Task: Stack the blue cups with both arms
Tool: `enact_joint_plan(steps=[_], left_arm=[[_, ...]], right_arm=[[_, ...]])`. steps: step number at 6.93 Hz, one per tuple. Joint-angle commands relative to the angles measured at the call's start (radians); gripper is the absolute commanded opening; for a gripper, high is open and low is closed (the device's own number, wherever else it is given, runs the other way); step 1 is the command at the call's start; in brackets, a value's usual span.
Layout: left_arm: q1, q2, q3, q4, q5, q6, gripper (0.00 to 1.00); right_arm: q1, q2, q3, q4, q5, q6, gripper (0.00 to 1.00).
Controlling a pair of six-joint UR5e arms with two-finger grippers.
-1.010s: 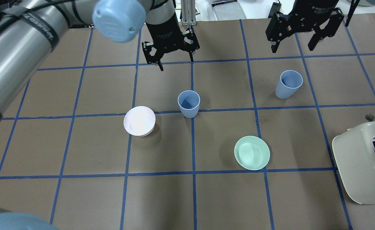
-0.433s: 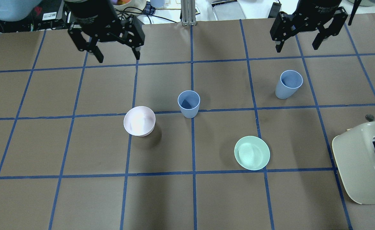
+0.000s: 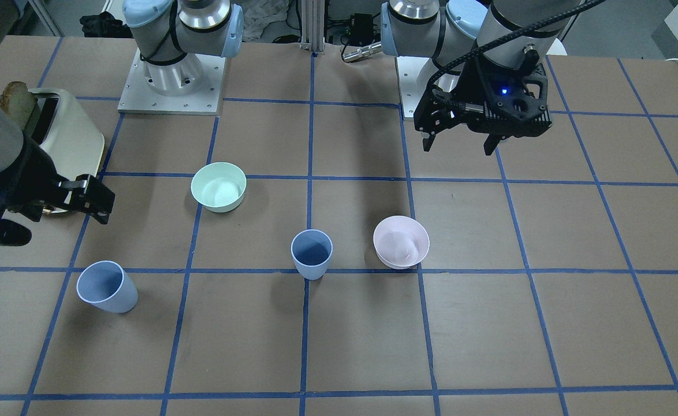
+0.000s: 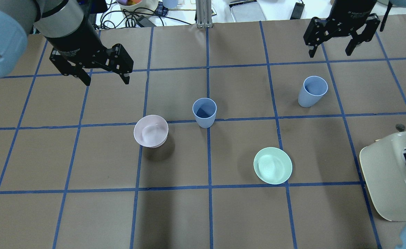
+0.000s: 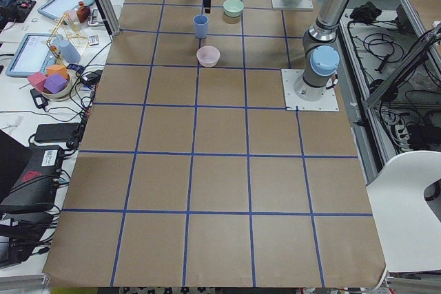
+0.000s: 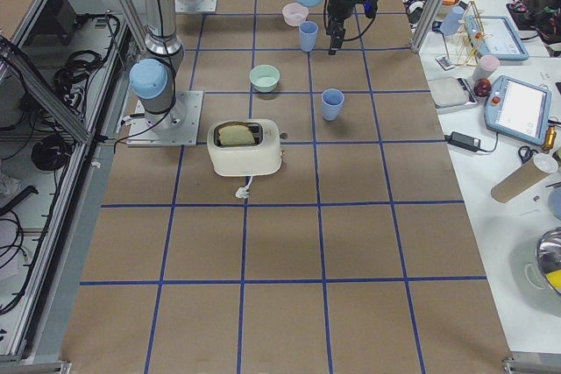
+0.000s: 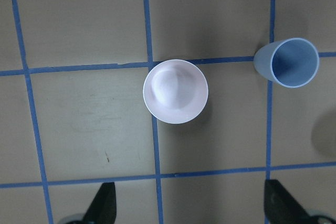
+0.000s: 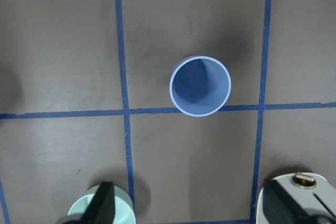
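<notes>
Two blue cups stand upright and apart on the brown table. One cup (image 4: 204, 112) is at the centre; it also shows in the front view (image 3: 312, 253) and the left wrist view (image 7: 290, 62). The other cup (image 4: 312, 91) is at the far right, directly under the right wrist camera (image 8: 200, 85). My left gripper (image 4: 106, 79) is open and empty, hovering to the far left of the centre cup, beyond the pink bowl. My right gripper (image 4: 330, 53) is open and empty, high above the table, just beyond the right cup.
A pale pink bowl (image 4: 150, 130) sits left of the centre cup. A mint-green bowl (image 4: 272, 165) sits nearer me, right of centre. A cream toaster (image 4: 393, 176) stands at the right edge. Blue tape lines grid the table.
My left gripper has swung from behind the centre cup far to the left, then come a little nearer. My right gripper has drifted slightly down and right. Cups and bowls have not moved.
</notes>
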Motion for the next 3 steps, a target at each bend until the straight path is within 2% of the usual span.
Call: enact_joint_plan(steps=[1,2,3], left_arm=[[0.003,0.014,-0.016,0.016,0.002,0.002,1.0],[0.003,0.014,-0.019,0.016,0.002,0.002,1.0],[0.0,0.014,-0.016,0.017,0.002,0.0,1.0]], right_arm=[[-0.051,0.111,0.016,-0.074,0.001,-0.032,0.99],[-0.054,0.123,0.051,-0.12,-0.001,-0.033,0.98],[-0.057,0.126,0.113,-0.219,-0.001,-0.033,0.98]])
